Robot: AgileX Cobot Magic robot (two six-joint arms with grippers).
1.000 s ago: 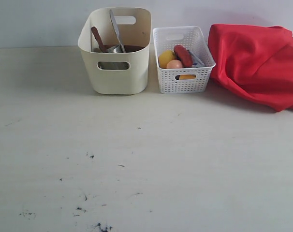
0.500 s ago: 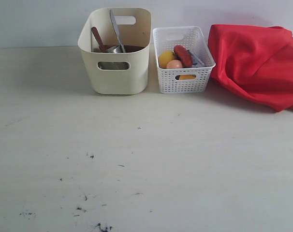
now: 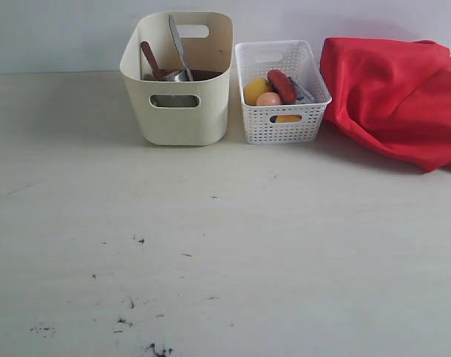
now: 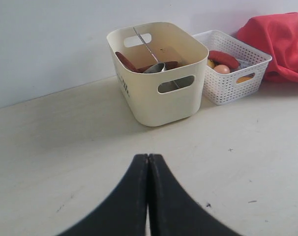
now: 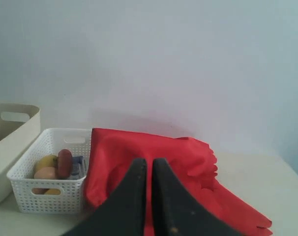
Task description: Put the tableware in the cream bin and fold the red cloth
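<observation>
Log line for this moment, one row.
tableware: in cream bin | red cloth: bunched, unfolded | left gripper: shut, empty | right gripper: nearly shut, empty

The exterior view looks down across the desk [image 3: 225, 245] toward the wall. Each wrist view looks out low past its jaws. All share the cream bin [image 3: 178, 78], white basket [image 4: 232, 81] and red cloth [image 5: 154, 157].

Ahead of the closed left gripper [image 4: 148, 160], well apart, stands the cream bin [image 4: 159, 98] holding a steel table knife [image 4: 145, 43]; the white lattice basket [image 4: 227, 86] sits beside it.
</observation>
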